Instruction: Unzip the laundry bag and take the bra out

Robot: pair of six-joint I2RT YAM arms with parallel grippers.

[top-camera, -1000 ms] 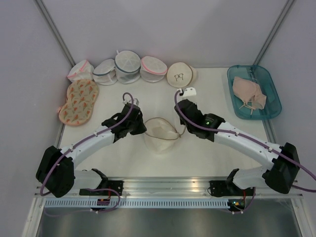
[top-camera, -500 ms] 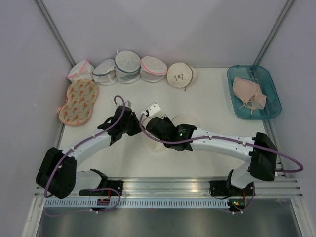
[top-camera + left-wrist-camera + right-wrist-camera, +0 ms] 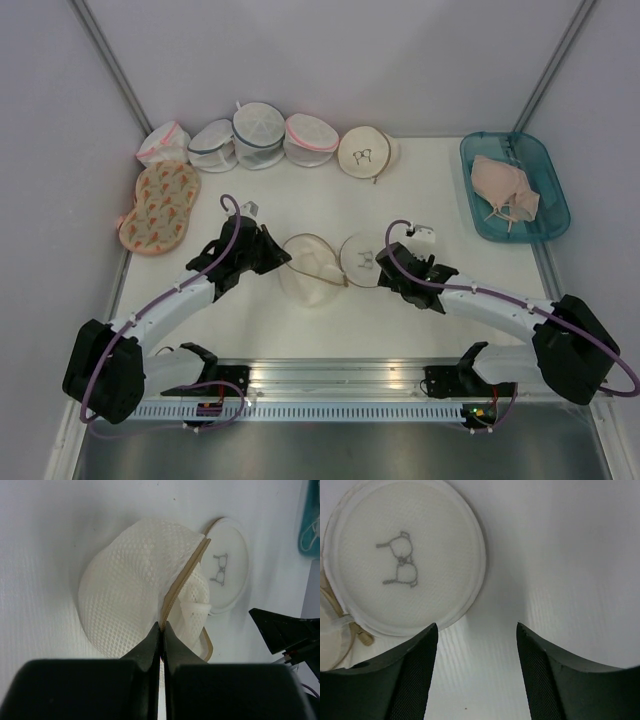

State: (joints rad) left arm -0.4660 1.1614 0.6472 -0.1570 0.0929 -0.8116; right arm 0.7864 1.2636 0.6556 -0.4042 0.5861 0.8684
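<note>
Top camera fixed high at the near edge, facing down over the whole table (image 3: 440,200), left wrist camera close over the opened laundry bag (image 3: 130,580), right wrist camera closer still above its printed lid (image 3: 400,560), bag shared by all three

We recorded the table (image 3: 440,200) carrying the opened laundry bag (image 3: 310,270) centrally, mesh bags (image 3: 258,135) rearward, an orange-patterned bag (image 3: 158,205) left, a teal tray (image 3: 553,195) right.
</note>
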